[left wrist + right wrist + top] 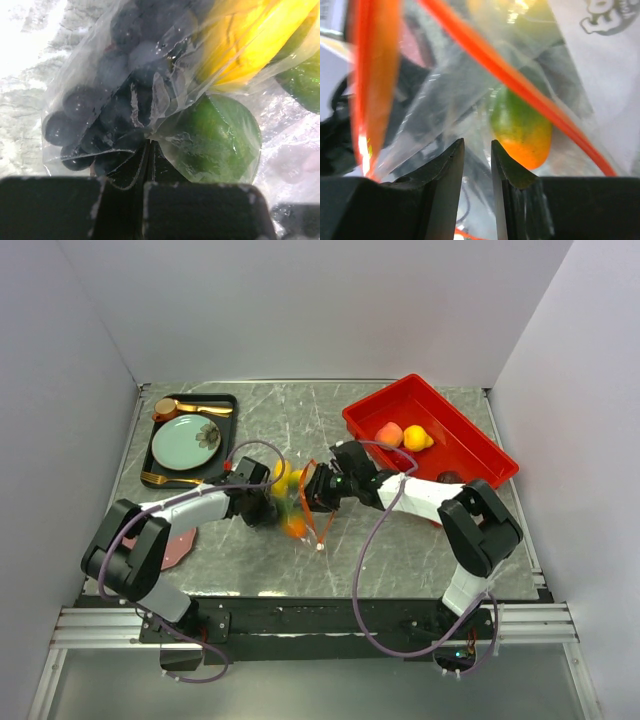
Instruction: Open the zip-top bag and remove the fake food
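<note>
The zip-top bag [292,508] lies mid-table between both arms, with its orange-red zip strip [327,512] hanging open toward a small white slider [320,546]. My left gripper [149,143] is shut on a fold of the clear film. Fake food shows through it: dark purple grapes [100,102], a green fruit [217,132] and a yellow piece [250,45]. My right gripper [477,144] sits at the bag's mouth, its jaws a narrow gap apart with loose film beyond the tips. An orange-green fruit [522,132] lies just past them, under the zip strip [520,85].
A red tray [470,435] at the back right holds a peach fruit [389,433], a yellow fruit [418,438] and a dark one [449,478]. A black tray [228,402] at the back left carries a mint-green plate [185,443] and gold cutlery [190,408].
</note>
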Tool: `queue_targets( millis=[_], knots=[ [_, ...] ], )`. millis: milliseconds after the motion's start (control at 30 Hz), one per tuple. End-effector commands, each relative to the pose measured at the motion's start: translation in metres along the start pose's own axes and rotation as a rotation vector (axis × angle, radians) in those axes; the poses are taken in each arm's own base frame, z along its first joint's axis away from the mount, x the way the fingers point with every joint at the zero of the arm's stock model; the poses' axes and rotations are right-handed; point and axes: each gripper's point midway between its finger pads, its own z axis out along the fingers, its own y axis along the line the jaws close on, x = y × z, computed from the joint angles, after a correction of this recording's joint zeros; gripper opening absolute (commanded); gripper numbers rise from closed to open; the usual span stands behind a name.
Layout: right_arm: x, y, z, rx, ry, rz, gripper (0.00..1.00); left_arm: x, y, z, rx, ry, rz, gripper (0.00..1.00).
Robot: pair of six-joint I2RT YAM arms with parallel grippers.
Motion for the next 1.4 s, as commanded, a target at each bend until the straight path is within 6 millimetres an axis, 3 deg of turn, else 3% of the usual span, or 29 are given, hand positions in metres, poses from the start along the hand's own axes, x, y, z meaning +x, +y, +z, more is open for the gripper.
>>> queue_targets(
  millis=[0, 233, 433, 933, 1033, 1233, 1367],
  knots=[
    [0.002, -0.016, -0.005, 0.06, -0.034, -0.028, 0.35, -0.01, -0.005, -0.015, 0.005, -0.034, 0.043, 0.01],
    [0.002, -0.043, -0.012, 0.175, -0.082, -0.005, 0.34, -0.02, -0.022, -0.043, 0.064, -0.061, 0.065, 0.01],
    [0.004, -0.047, -0.009, 0.169, -0.075, -0.007, 0.34, -0.019, -0.031, -0.055, 0.116, -0.053, 0.061, 0.01],
    [0.015, -0.013, 0.017, 0.073, 0.009, -0.103, 0.45, 0.004, -0.032, -0.023, 0.136, 0.04, 0.012, 0.01],
    [0.02, -0.009, 0.024, 0.071, 0.021, -0.128, 0.51, 0.01, -0.028, -0.017, 0.12, 0.054, 0.015, 0.01],
    [0.026, -0.013, 0.032, 0.121, 0.038, -0.151, 0.66, 0.018, -0.028, -0.011, 0.113, 0.075, 0.025, 0.01],
    [0.028, -0.018, 0.036, 0.17, 0.046, -0.155, 0.67, 0.026, -0.035, -0.01, 0.123, 0.089, 0.046, 0.01]
  ],
)
